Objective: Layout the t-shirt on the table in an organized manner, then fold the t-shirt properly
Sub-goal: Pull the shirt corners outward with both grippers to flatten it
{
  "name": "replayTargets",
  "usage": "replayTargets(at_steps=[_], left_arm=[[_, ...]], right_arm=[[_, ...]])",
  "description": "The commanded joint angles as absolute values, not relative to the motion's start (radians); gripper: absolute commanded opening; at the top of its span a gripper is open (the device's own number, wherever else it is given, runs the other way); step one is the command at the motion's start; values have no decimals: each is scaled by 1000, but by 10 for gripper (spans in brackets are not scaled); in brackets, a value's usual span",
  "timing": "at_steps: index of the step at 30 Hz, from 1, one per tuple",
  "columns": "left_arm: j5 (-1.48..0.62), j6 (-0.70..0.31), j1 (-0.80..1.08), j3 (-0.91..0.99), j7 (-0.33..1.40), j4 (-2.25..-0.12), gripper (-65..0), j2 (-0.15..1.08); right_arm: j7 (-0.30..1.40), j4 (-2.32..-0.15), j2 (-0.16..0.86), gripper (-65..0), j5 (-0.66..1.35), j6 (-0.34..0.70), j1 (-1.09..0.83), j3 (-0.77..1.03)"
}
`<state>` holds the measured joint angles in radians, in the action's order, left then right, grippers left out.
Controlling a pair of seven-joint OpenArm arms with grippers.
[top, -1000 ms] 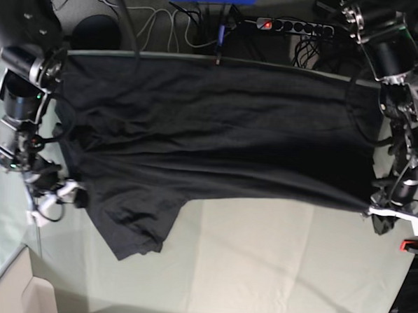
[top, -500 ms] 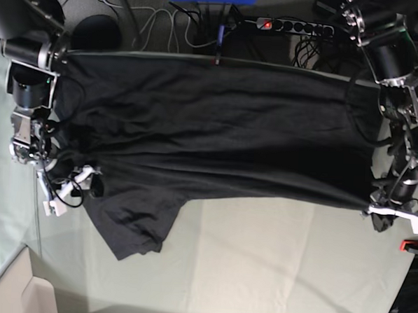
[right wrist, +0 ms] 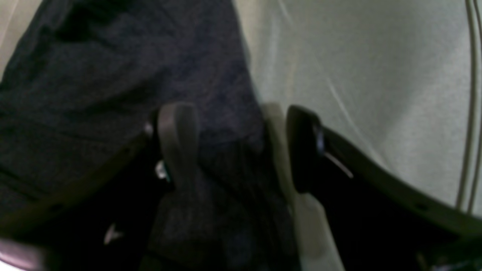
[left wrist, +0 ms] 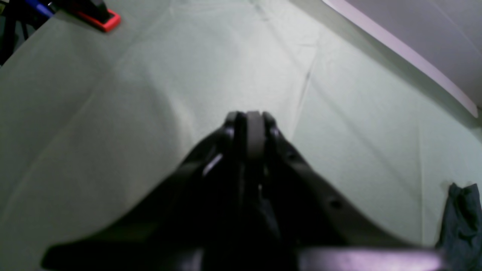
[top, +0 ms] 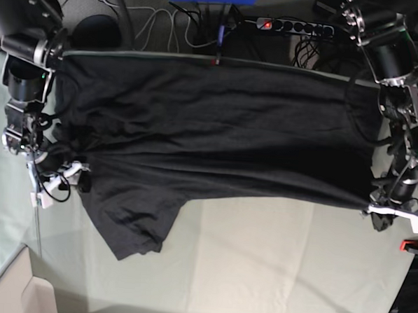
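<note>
Right gripper (top: pixel 57 183) hangs wide open at the shirt's sleeve end, one finger (right wrist: pixel 177 139) over the cloth, gripping nothing; it has drifted inward then back out over the last second; left gripper (top: pixel 395 212) stays pinched shut at the hem corner; the t-shirt (top: pixel 210 142) lies spread across the table (top: pixel 273 265), one sleeve still rumpled, so smoothing isn't finished

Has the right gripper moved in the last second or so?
Yes. In the base view the right gripper swung toward the t-shirt's sleeve, then back out, ending slightly nearer than where it started.
</note>
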<state>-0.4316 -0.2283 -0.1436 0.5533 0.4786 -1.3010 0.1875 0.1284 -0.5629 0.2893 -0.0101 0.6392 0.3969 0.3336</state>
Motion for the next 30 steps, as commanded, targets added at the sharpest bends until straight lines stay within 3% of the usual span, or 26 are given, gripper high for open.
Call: replayTargets(at_steps=[1, 5, 7, 13, 30], left_arm=[[-443, -232, -163, 556, 452, -1317, -649, 203], [-441, -232, -166, 556, 452, -1317, -649, 203], [-441, -232, -166, 552, 452, -1317, -649, 203], [-441, -232, -179, 552, 452, -1317, -649, 202], [-447, -232, -361, 550, 450, -1147, -649, 203]], right_arm=[[122, -575, 302, -277, 1, 642, 397, 335], [122, -575, 288, -285, 1, 644, 369, 335], [120, -575, 282, -327, 1, 648, 366, 335], [120, -575, 271, -650, 1, 648, 374, 335], [128, -576, 315, -650, 5, 644, 633, 344]])
